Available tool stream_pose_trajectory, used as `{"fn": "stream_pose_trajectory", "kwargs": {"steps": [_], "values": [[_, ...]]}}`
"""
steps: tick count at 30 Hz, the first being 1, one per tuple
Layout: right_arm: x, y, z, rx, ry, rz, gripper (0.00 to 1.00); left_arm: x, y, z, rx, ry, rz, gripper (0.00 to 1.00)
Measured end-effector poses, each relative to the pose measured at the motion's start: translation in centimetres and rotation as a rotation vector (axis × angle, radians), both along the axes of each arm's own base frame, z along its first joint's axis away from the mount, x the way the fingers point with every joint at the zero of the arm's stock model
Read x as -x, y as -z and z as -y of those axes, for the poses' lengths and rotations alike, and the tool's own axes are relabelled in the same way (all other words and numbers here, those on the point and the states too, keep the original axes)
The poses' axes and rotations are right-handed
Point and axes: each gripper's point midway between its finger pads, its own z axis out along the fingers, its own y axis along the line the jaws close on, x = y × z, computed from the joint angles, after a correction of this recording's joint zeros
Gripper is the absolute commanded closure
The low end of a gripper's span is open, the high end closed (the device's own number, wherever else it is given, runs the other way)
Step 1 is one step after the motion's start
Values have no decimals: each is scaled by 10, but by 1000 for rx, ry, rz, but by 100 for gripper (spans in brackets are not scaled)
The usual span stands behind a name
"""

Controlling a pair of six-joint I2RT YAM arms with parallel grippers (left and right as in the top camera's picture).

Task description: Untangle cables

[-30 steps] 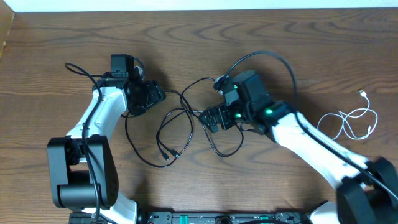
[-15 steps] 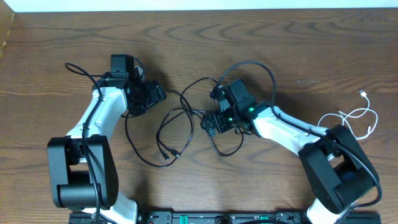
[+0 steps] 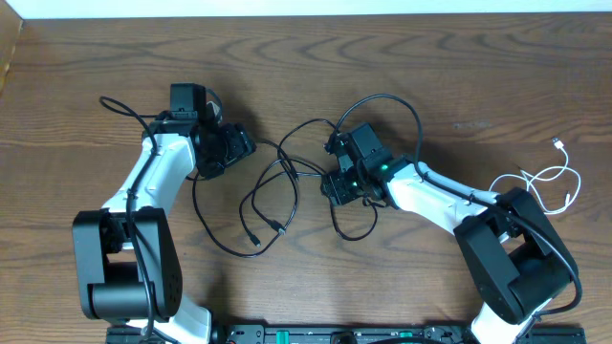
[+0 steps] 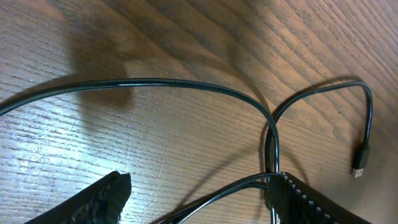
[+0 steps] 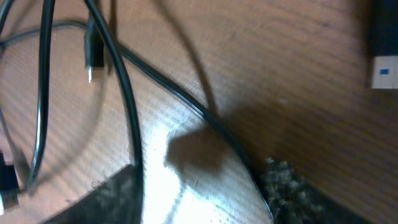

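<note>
Left wrist: left tool [image 4: 199, 183] wide open, black cable [image 4: 186, 84] touching one finger [image 4: 305, 199].

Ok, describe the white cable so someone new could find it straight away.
Look to the wooden table's right edge, past the right arm. The white cable lies there in loose loops, alone. It is the only pale cord; the black cables tangle mid-table.

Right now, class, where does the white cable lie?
Overhead view: the white cable lies loosely coiled on the table's far right, beside the right arm, apart from the black cables tangled mid-table.
</note>
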Motion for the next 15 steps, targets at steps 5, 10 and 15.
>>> {"fn": "stream_pose_trajectory", "kwargs": {"steps": [5,10,15], "values": [[15,-1,11,46,19,-76,18,0,0,0,0,0,-1,24],[36,0,23,87,38,-175,17,0,0,0,0,0,0,24],[52,0,30,116,63,-255,15,0,0,0,0,0,0,24]]}}
